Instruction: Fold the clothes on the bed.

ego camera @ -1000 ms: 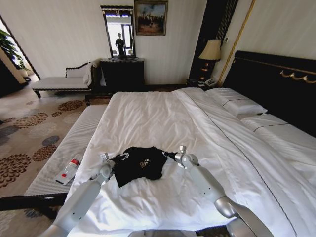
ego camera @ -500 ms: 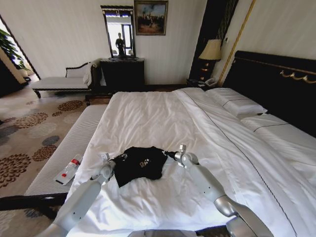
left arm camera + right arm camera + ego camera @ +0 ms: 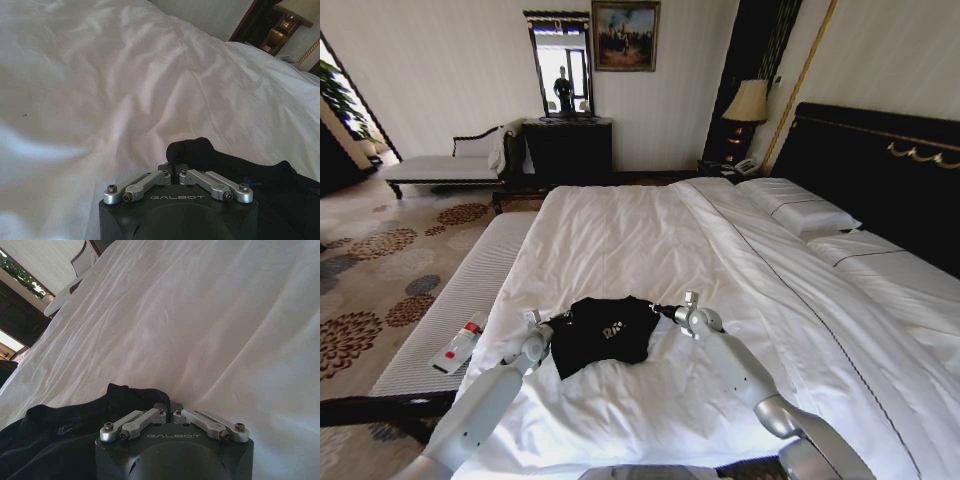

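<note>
Both grippers are pinched tight on the black T-shirt: left gripper w/ fabric between closed fingers at the shirt's left edge, right gripper same on the right edge. Shirt sits near the foot edge of the bed, on the white duvet. To do this well: prob lift both sides level, keep cloth taut, don't drag the duvet. Shirt looks bunched, partly folded, white lettering showing mid-chest

Pale striped walls. Patterned floral carpet. Dark cabinet beneath framed mirror and painting. Pale chaise far left. Unlit lamp beside dark headboard.
</note>
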Controlling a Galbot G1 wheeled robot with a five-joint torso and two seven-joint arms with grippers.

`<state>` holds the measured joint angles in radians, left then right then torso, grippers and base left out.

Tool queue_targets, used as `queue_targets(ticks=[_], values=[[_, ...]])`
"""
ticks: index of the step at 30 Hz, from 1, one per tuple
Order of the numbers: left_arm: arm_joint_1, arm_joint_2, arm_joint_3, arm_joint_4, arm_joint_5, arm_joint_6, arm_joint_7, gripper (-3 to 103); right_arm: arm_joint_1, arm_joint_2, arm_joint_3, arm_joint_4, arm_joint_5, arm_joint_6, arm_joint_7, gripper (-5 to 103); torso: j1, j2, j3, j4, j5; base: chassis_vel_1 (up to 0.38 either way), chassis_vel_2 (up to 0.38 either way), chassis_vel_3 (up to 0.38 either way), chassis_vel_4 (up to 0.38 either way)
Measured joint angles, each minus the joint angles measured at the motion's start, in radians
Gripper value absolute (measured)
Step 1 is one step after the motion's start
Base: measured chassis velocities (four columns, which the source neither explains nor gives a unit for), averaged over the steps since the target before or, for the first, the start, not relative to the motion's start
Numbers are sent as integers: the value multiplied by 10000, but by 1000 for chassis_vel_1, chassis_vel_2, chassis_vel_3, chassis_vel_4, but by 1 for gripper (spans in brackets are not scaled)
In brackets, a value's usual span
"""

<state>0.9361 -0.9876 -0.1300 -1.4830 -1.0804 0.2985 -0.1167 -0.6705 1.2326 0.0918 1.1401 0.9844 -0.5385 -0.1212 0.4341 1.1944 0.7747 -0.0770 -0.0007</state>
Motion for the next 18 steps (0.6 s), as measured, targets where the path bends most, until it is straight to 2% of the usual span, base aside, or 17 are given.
queue_targets(ticks=[7,11,15,18], values=[[237,399,-267,-915,-482,-40,-289,2,-287,-418,226,1161,447,-105,337,1,0,0,0,-1,-1,0,0,0,0],[111,819,-411,-1471,-420,-47,-360,2,-333,-904,302,2245,1052,-102,949,1,0,0,0,2,-2,0,0,0,0],[-695,1251,-515,-2158,-660,-11,-599,2,-113,-1498,393,3396,1954,-109,1776,1,0,1,0,-2,0,0,0,0,0],[-1010,1438,-507,-2413,-661,5,-631,2,35,-1758,377,3861,2125,-121,1969,1,1,0,0,-2,0,0,0,0,0]])
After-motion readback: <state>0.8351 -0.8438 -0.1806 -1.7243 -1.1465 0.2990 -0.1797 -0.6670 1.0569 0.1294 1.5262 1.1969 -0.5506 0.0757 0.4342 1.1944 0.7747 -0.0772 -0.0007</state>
